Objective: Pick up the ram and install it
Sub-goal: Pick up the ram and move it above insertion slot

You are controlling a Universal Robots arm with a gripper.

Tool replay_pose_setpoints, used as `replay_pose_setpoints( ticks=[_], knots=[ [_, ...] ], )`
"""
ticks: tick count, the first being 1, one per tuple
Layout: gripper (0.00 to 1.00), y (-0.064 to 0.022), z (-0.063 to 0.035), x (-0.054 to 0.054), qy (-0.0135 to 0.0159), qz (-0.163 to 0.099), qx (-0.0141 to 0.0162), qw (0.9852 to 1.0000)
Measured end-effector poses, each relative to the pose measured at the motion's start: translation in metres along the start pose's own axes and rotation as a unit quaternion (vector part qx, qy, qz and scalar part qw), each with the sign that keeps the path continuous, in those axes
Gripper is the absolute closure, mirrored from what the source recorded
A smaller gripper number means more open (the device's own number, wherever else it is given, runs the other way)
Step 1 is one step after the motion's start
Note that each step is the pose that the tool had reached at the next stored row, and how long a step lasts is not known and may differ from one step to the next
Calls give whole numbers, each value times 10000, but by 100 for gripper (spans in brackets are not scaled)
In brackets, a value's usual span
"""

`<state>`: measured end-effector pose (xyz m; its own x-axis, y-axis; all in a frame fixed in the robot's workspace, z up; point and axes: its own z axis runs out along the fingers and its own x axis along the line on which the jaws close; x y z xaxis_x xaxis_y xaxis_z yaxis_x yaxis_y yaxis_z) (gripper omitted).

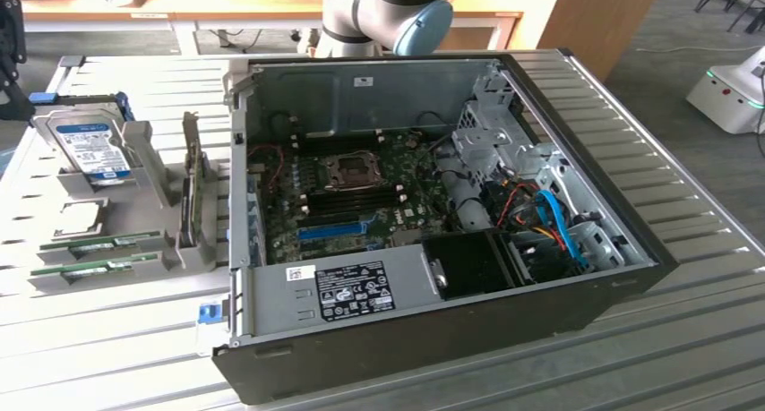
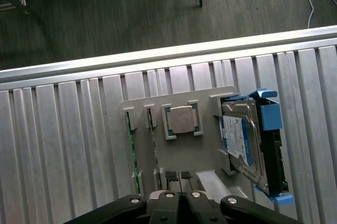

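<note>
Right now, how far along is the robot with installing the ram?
Nothing looks done yet: both ram sticks sit in the grey holder beside the open computer case. In hand: nothing; the hand is shut and empty above the holder. Left: picking one up and seating it on the motherboard.

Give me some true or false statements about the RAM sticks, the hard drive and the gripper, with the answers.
The two thin green RAM sticks stand in the grey plastic holder. True.
The gripper holds a RAM stick. False: it is shut and empty.
The silver hard drive with a blue label lies inside the black computer case. False: it sits in the holder.
The case is open, its green motherboard showing. True.
</note>
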<state>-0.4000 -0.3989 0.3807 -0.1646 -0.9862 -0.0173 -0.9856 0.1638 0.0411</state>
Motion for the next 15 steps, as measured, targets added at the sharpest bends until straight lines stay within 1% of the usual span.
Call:
replay_pose_setpoints(
  ticks=[7, 8, 15],
  knots=[
    [89, 0, 4, 0, 0, 0, 0, 10000],
    [76, 0, 4, 0, 0, 0, 0, 10000],
    [76, -1, 16, 0, -2, 0, 1, 10000]
  ],
)
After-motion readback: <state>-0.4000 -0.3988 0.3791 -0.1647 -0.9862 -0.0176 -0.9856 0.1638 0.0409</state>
